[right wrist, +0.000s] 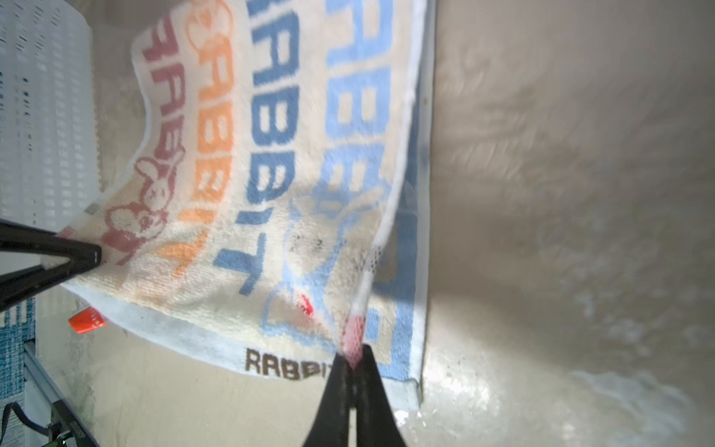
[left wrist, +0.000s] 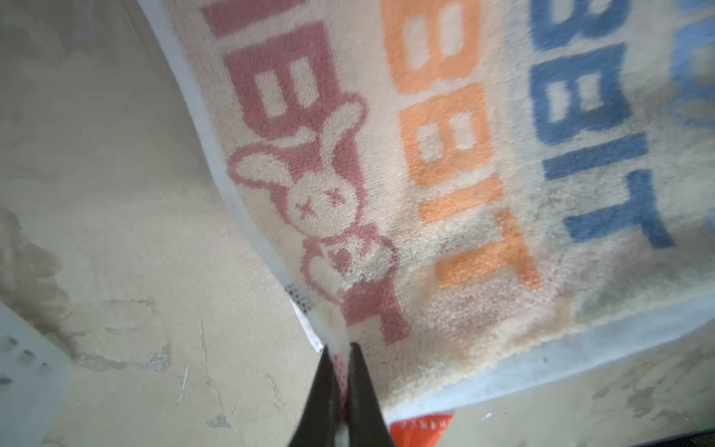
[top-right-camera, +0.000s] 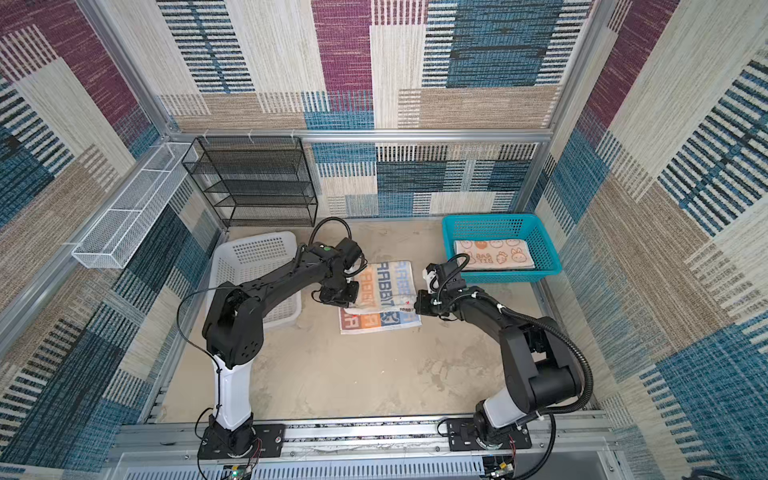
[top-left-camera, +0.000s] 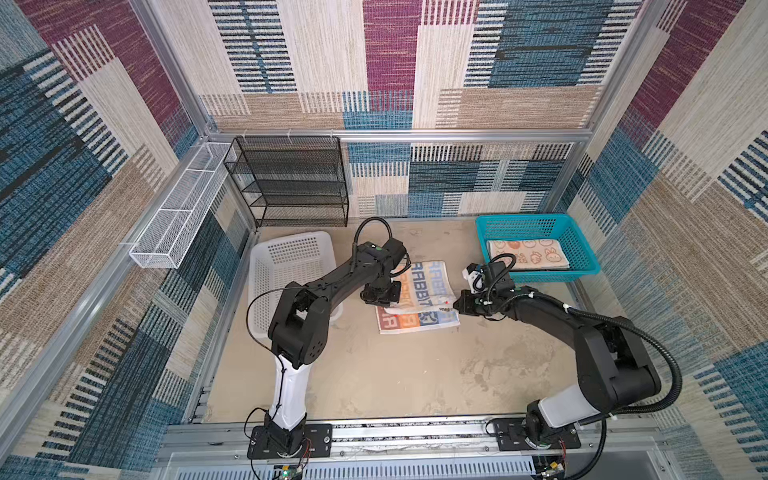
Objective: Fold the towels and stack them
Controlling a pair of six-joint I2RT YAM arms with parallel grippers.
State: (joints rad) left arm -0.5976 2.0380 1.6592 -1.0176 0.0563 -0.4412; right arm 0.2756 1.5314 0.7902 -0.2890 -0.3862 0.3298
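In both top views the RABBIT towel (top-left-camera: 419,286) is lying in the middle of the table (top-left-camera: 415,374), with one half held up over the other. The left pincer (top-left-camera: 386,305) and right pincer (top-left-camera: 457,306) are gripping its two near corners. The orange rabbit towel (top-left-camera: 528,254) is sitting in the blue basket (top-left-camera: 540,277), far right.

In the left wrist view, the left pincer (left wrist: 340,371) is squeezing a towel corner.

In the right wrist view, the right pincer (right wrist: 354,371) is squeezing the other corner.
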